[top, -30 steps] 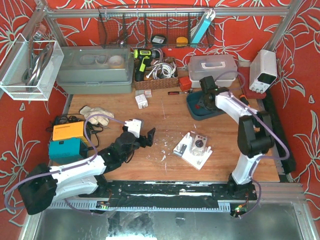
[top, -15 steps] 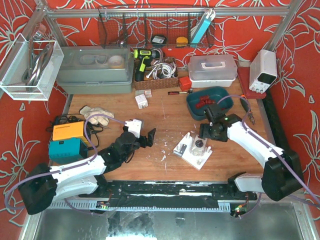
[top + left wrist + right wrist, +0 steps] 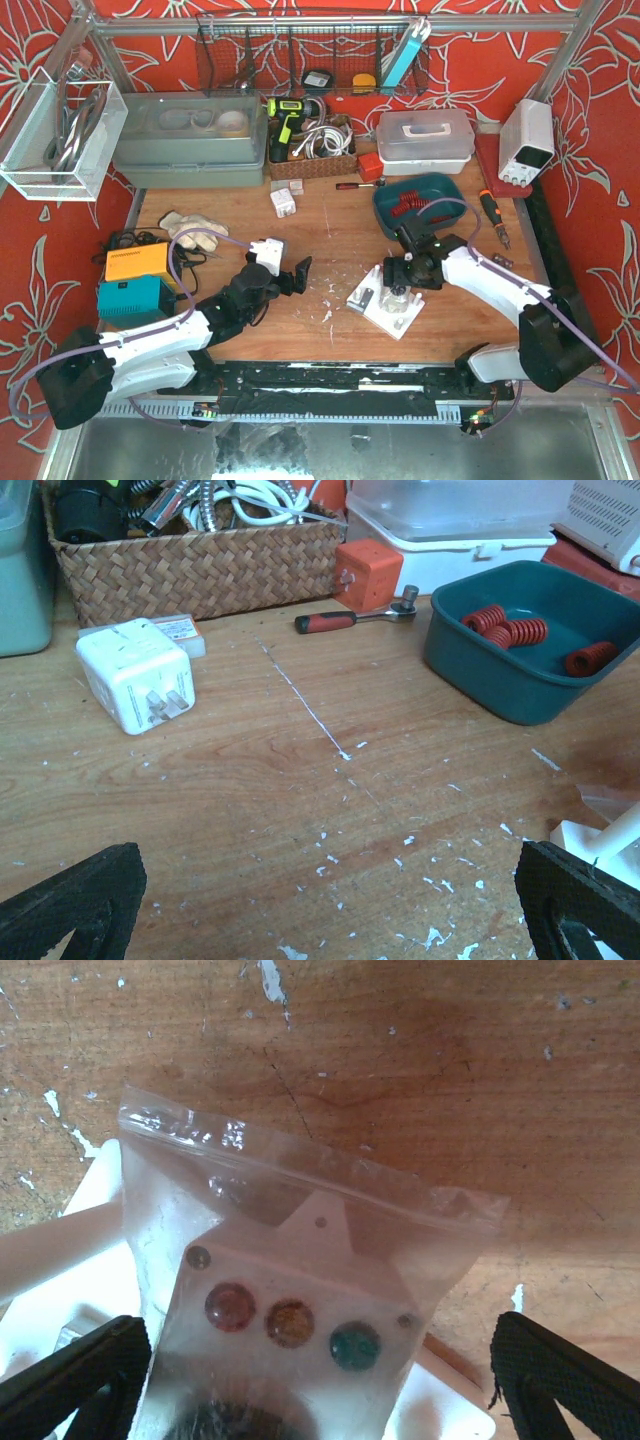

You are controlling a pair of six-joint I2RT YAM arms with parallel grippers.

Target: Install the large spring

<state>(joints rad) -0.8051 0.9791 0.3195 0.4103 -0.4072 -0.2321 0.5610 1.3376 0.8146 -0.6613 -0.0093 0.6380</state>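
Right wrist view shows the right claw (image 3: 315, 1375) spread wide and empty above the bagged white fixture (image 3: 290, 1270); the red springs (image 3: 508, 630) lie in the teal bin (image 3: 490, 685), just beyond it toward the counter's back; the left claw (image 3: 290, 276), also wide open and empty, is farther off.

The right gripper (image 3: 398, 275) hid part of the white fixture (image 3: 390, 315); its wrist view cut the fixture off below, blurred under a plastic bag (image 3: 300, 1230).
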